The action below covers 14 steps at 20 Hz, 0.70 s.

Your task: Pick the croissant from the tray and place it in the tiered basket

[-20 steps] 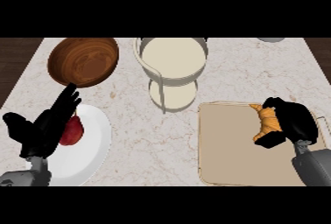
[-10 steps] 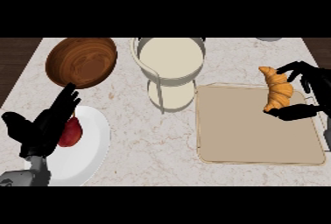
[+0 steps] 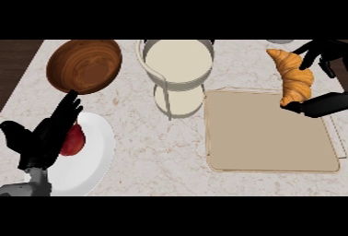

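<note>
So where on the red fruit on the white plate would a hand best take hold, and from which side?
Probably from the right. The red fruit is rounded, so curl fingers and thumb around its middle. The left hand rests open over its left side, while bare plate lies to its right.

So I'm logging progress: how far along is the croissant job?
Pickup looks done: the right hand holds the croissant above the tray. In hand: carrying it. Left: placing it in the tiered basket. The left hand rests open at the lower left.
</note>
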### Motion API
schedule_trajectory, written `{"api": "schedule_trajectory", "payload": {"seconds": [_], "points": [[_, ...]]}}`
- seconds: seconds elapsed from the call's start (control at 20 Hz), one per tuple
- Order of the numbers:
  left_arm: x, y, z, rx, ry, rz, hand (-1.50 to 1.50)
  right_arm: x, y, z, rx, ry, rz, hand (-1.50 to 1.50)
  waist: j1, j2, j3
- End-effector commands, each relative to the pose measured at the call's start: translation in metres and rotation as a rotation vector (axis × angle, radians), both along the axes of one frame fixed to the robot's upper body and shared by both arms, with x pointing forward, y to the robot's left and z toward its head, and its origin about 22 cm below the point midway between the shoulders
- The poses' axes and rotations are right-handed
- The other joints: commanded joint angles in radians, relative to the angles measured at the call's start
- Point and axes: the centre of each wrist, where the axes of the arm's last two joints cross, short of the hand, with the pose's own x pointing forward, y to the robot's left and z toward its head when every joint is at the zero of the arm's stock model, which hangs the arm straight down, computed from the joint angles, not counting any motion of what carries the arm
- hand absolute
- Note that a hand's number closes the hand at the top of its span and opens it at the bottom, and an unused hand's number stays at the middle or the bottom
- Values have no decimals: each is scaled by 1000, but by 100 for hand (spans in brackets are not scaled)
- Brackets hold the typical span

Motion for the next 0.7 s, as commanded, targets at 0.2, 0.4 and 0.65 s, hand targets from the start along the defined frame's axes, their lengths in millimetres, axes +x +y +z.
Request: {"api": "schedule_trajectory", "payload": {"seconds": [0.2,0.4,0.65], "points": [[-3,15,14,-1,-2,-6,0,0,71,51,7,28,79,150,7,1,0],[5,-8,6,3,2,-23,0,-13,142,49,14,28,97,150,5,0,0],[0,-1,-4,11,3,-26,0,5,187,49,8,75,79,150,10,2,0]]}}
